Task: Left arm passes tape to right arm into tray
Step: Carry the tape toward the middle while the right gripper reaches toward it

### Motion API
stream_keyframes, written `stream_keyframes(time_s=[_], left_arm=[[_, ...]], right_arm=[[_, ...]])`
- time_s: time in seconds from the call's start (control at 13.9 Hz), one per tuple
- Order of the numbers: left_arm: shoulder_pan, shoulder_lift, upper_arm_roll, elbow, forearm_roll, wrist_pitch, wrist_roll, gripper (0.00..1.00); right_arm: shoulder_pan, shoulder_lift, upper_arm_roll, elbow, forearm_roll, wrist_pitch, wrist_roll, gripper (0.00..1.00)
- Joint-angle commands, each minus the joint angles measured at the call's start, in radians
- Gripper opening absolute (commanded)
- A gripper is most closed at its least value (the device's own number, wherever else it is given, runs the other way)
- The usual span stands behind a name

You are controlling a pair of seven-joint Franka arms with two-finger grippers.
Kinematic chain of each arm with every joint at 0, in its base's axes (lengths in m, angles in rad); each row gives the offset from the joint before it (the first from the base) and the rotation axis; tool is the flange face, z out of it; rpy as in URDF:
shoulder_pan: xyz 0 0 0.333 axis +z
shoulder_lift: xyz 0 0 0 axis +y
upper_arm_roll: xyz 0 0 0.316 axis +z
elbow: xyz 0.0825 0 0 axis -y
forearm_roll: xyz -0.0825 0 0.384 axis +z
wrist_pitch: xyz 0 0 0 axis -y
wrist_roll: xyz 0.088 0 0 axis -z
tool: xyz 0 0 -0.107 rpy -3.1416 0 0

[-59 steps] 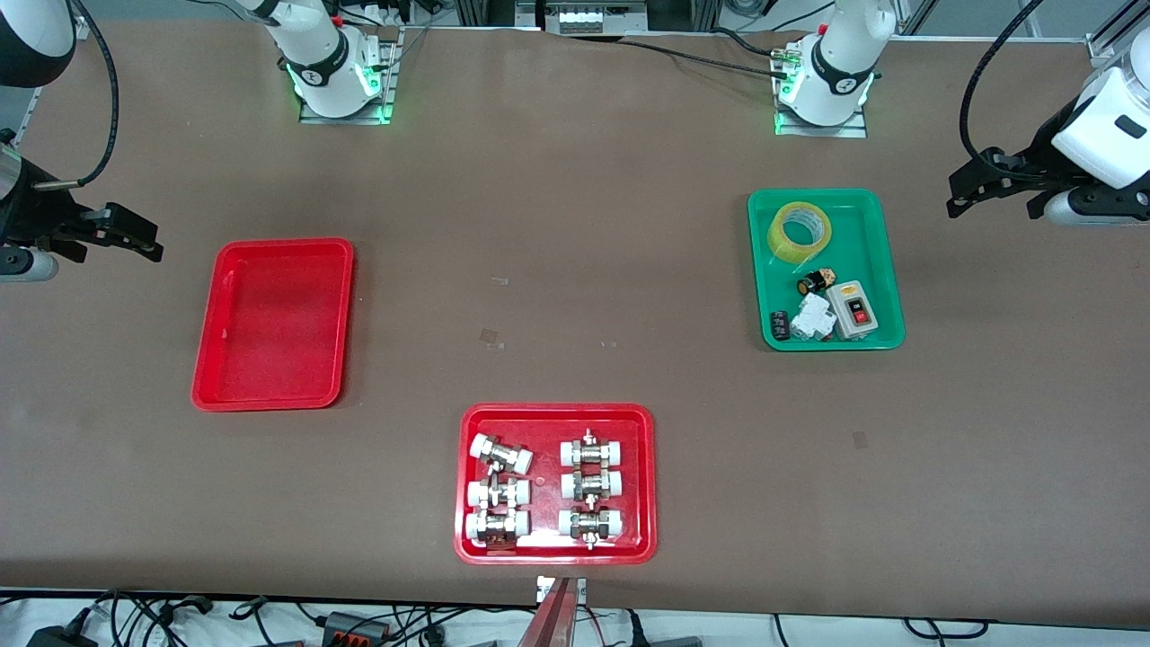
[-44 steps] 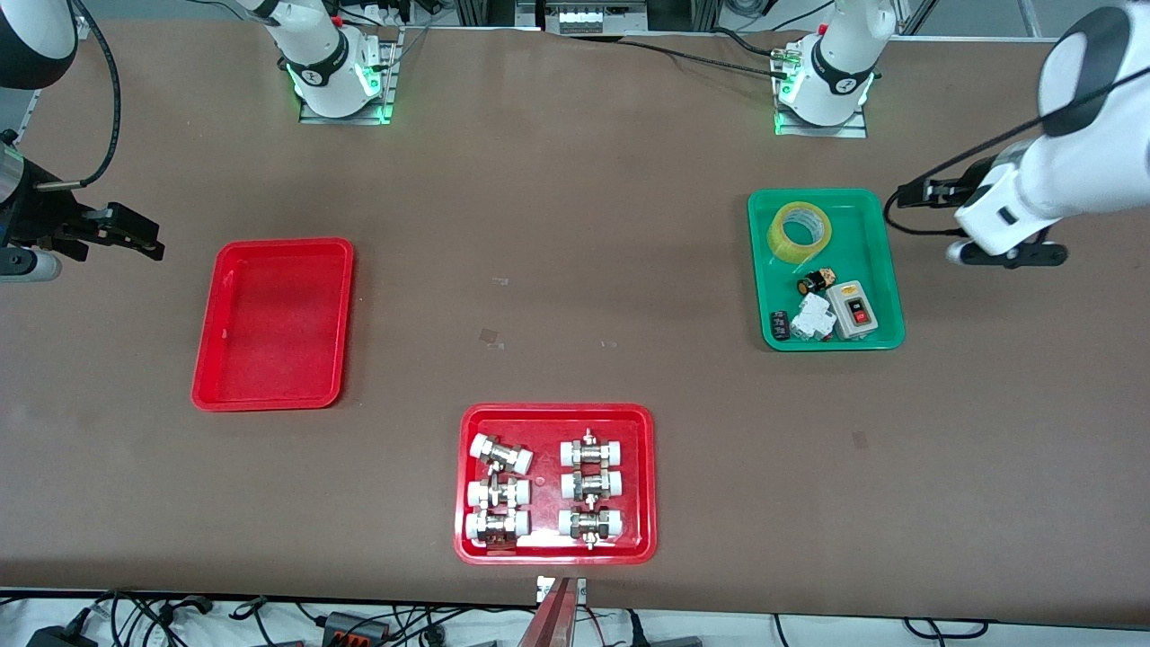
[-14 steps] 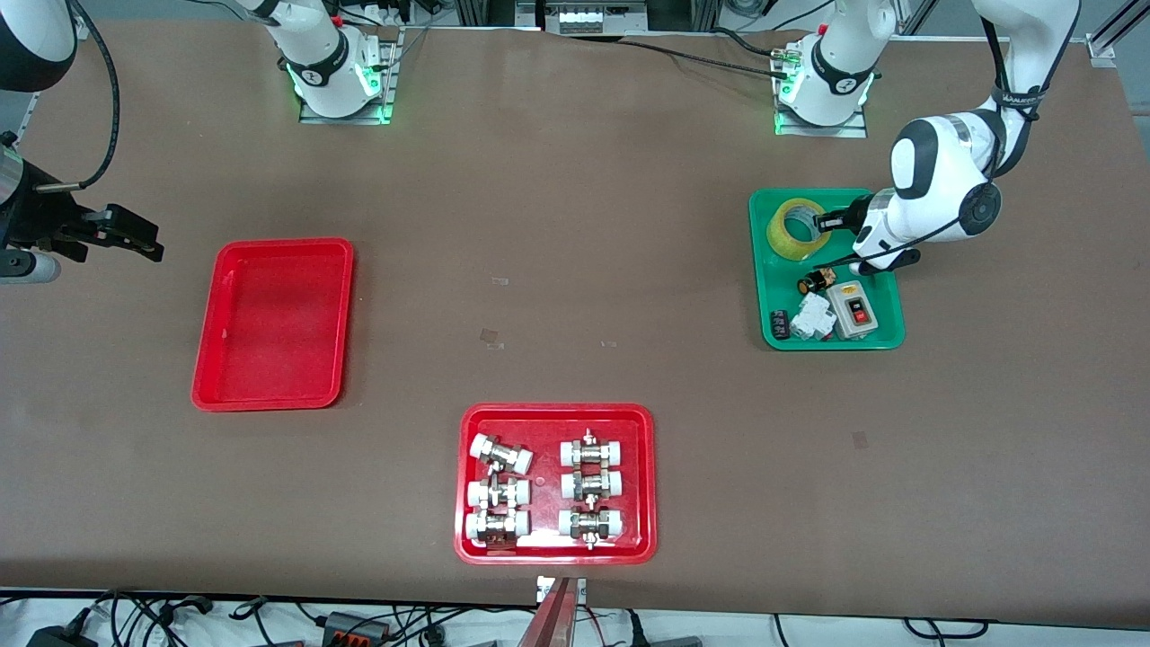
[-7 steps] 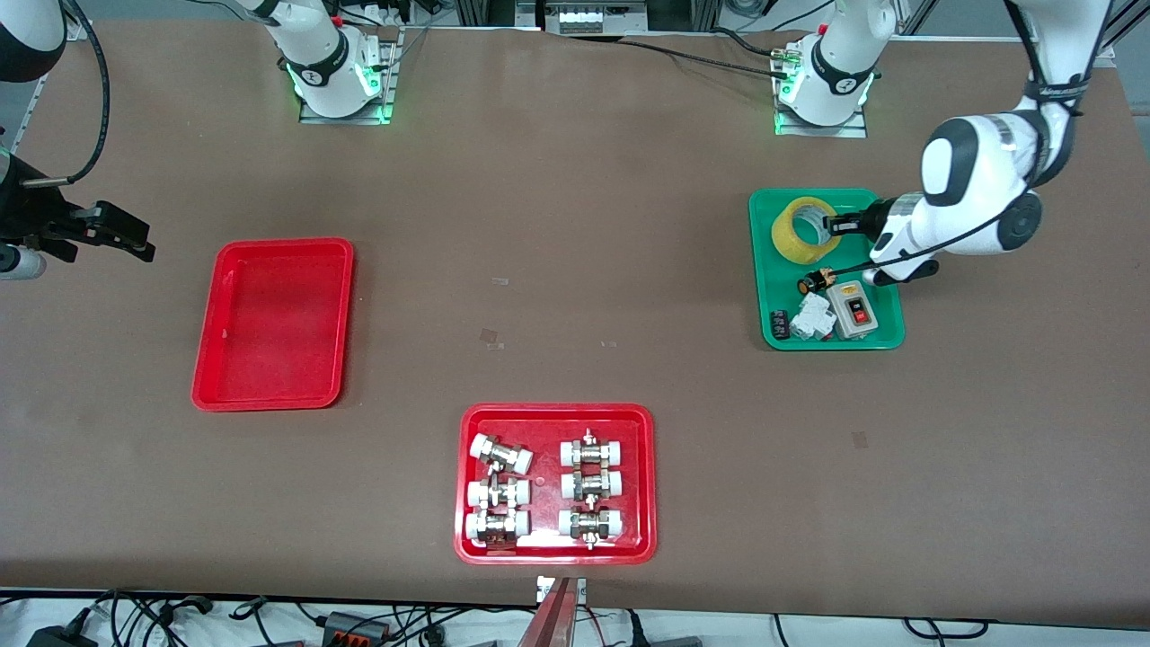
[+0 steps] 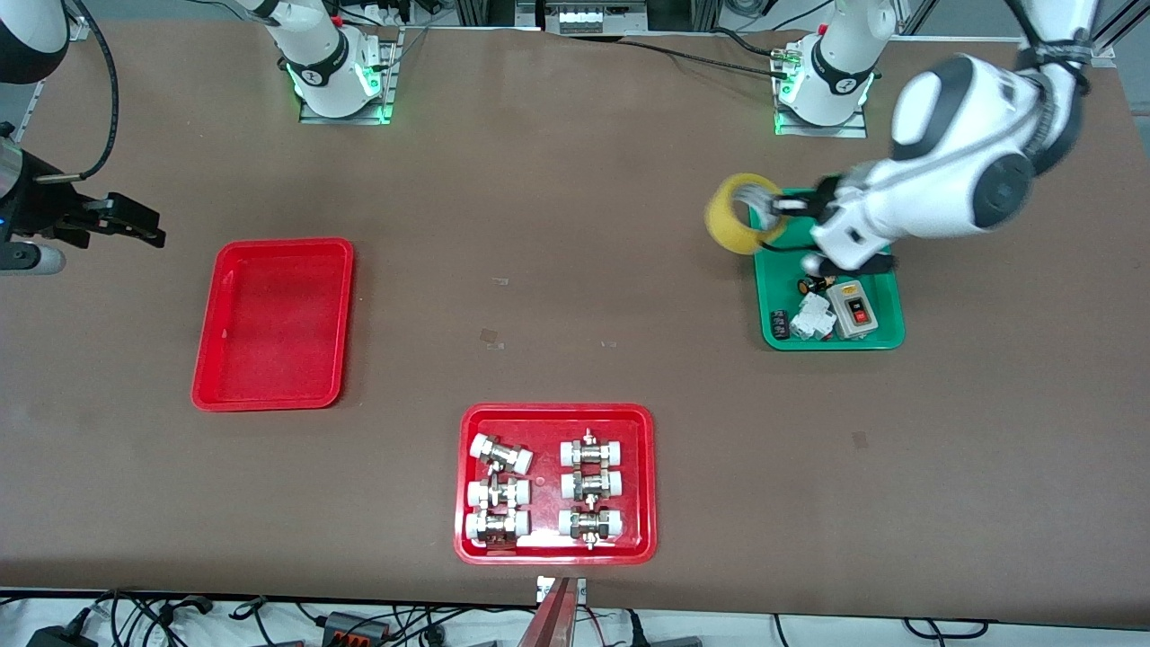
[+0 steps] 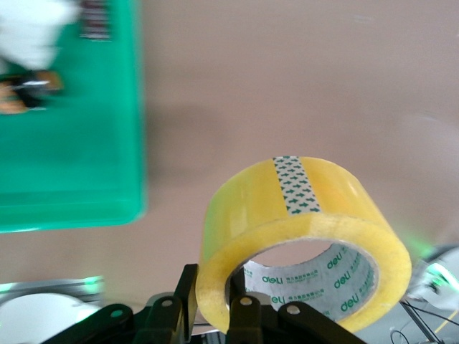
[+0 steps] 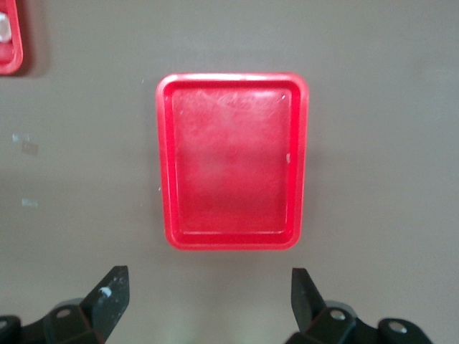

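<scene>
My left gripper [image 5: 780, 207] is shut on the wall of the yellowish tape roll [image 5: 738, 216] and holds it in the air over the edge of the green tray [image 5: 885, 305]. In the left wrist view the roll [image 6: 301, 236] stands on edge between my fingers [image 6: 179, 301], one outside the ring and one inside its white core. The plain red tray [image 5: 274, 323] lies empty toward the right arm's end of the table; it also shows in the right wrist view [image 7: 233, 161]. My right gripper [image 5: 135, 226] waits open and empty in the air beside that tray.
The green tray holds a grey switch box [image 5: 853, 308], a white part [image 5: 811, 316] and small dark parts. A red tray with several metal fittings [image 5: 555, 483] lies near the table's front edge. The two arm bases [image 5: 337, 76] stand at the table's back edge.
My left arm came down to the green tray, shut on the tape, and has now lifted it up and toward the table's middle. The right gripper has barely moved.
</scene>
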Motion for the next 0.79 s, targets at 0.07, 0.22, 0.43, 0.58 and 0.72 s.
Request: stream_keyframes(time_s=[0.07, 0.22, 0.43, 0.58, 0.72], left_arm=[[-0.003, 0.196, -0.171, 0.313, -0.122, -0.044, -0.246, 0.04], [-0.043, 0.258, -0.191, 0.393, -0.238, -0.027, -0.303, 0.04], [-0.066, 0.342, -0.184, 0.454, -0.392, 0.077, -0.402, 0.03], [-0.077, 0.379, -0.182, 0.497, -0.459, 0.138, -0.420, 0.03], [-0.109, 0.386, -0.182, 0.497, -0.464, 0.197, -0.426, 0.03]], right_arm=[[0.050, 0.054, 0.003, 0.013, 0.001, -0.074, -0.013, 1.00], [0.050, 0.056, 0.002, 0.015, 0.106, -0.071, -0.013, 1.00], [0.050, 0.088, 0.003, 0.019, 0.338, -0.068, -0.013, 1.00], [0.054, 0.105, 0.003, 0.030, 0.571, -0.068, -0.013, 1.00], [0.092, 0.116, 0.003, 0.059, 0.700, -0.010, -0.004, 1.00]])
